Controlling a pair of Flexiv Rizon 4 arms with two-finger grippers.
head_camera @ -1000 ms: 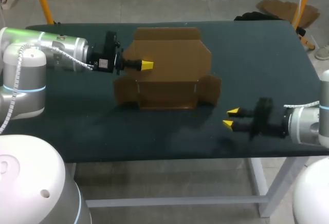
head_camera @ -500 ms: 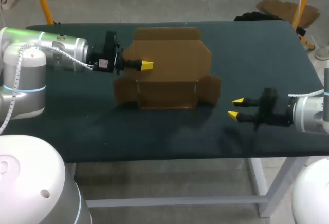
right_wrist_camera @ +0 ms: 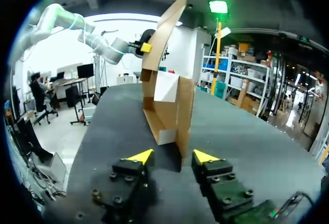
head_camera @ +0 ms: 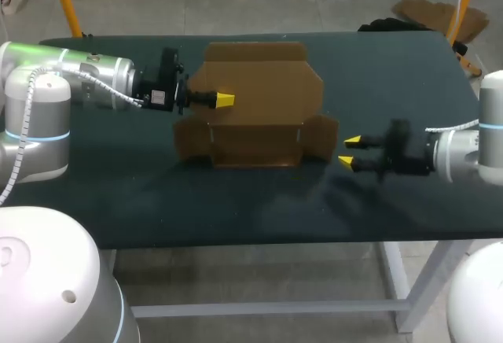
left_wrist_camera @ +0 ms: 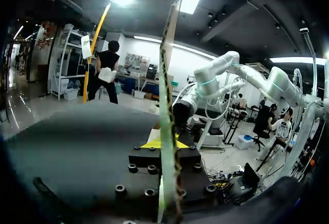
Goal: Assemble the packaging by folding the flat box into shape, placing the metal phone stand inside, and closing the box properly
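Your left gripper (head_camera: 224, 100) is clamped on the raised back panel of the half-folded box (head_camera: 263, 123), mid-table (head_camera: 393, 75). Your right gripper (head_camera: 349, 150) is spread, holding nothing, just beside the box's right flap.

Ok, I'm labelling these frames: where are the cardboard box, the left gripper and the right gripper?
cardboard box (head_camera: 255, 119): head view, on its large back panel.
left gripper (head_camera: 224, 100): head view, at its yellow tip on that panel.
right gripper (head_camera: 350, 150): head view, midway between its two yellow tips.
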